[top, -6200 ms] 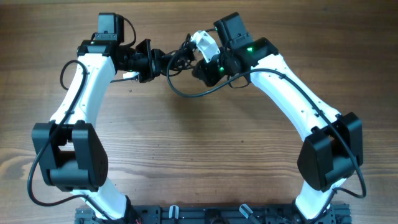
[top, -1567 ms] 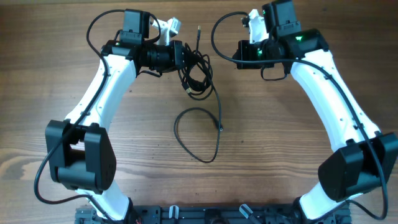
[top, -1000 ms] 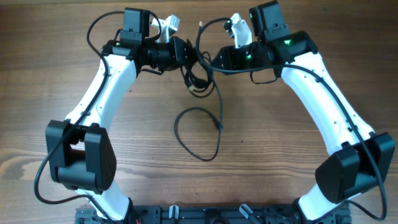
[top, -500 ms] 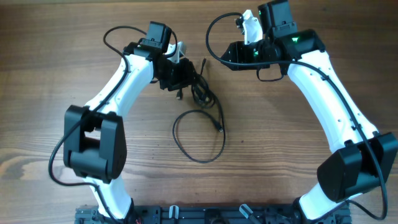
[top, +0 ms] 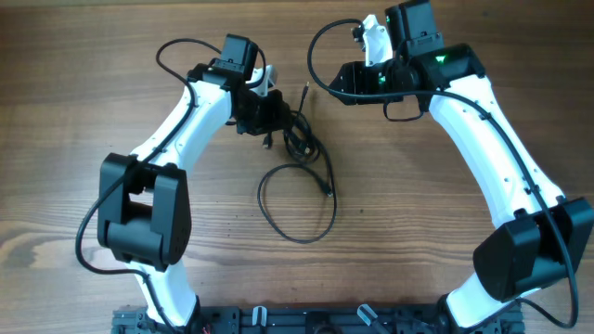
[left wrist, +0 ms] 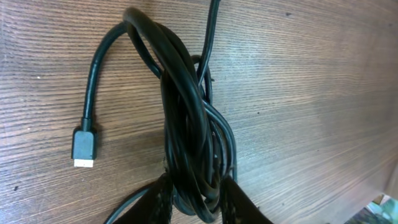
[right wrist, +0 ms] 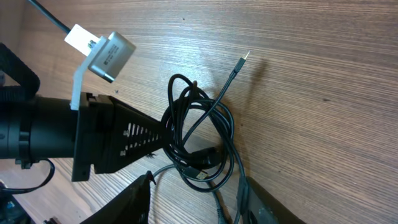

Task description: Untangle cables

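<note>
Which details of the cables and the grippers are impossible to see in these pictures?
- How many cords form the knot: strands overlap in every view.
- Knot's lower end, left wrist view: cut by the bottom edge, between the fingers of the left gripper.
- Loose loop, right wrist view: mostly beyond the bottom edge.
- Thin plug tip: too small to name its type.

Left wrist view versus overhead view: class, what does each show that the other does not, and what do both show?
Left wrist only: a rectangular plug on a curved lead, seen close up, and the left gripper closing around the knotted cables. Overhead only: the right gripper, apart from them, and a separate loose cable loop lying nearer the robot's base. Both: the knotted cables on the wooden table.
</note>
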You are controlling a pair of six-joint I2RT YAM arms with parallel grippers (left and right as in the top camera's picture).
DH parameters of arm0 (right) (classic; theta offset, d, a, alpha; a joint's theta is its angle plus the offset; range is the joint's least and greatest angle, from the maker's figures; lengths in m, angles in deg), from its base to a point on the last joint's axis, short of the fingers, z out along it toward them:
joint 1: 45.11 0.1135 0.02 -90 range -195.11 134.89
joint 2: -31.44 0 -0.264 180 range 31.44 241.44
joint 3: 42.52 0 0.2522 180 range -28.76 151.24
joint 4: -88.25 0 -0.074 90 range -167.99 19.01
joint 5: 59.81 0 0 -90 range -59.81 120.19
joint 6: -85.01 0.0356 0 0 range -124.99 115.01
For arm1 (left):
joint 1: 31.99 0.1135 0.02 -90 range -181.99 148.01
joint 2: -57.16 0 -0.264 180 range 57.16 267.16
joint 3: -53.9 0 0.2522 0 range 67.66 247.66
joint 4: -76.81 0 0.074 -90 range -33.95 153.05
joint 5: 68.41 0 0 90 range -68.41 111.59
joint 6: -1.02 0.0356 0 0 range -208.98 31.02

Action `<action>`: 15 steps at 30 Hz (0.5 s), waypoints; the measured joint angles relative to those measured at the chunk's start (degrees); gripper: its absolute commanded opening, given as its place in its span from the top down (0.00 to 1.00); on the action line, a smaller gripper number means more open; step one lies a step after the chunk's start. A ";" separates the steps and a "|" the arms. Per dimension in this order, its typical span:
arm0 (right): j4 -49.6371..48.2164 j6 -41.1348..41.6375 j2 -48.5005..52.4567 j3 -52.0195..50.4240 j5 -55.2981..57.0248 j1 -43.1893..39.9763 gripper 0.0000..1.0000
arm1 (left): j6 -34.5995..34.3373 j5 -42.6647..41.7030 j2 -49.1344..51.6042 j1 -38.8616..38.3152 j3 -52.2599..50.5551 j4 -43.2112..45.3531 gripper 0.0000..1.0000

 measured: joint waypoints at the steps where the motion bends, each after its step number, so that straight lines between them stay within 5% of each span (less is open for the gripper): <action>1: 0.00 0.02 0.00 0.00 0.00 0.00 0.52 | 0.02 0.63 0.00 -0.44 0.00 0.02 0.75; 11: 0.00 0.00 0.00 0.00 0.39 0.00 0.52 | -2.73 11.63 0.00 -5.62 0.00 0.94 0.84; 15: 0.00 0.00 0.00 0.00 0.39 0.00 0.51 | -3.45 14.32 0.02 -6.21 0.00 1.68 0.96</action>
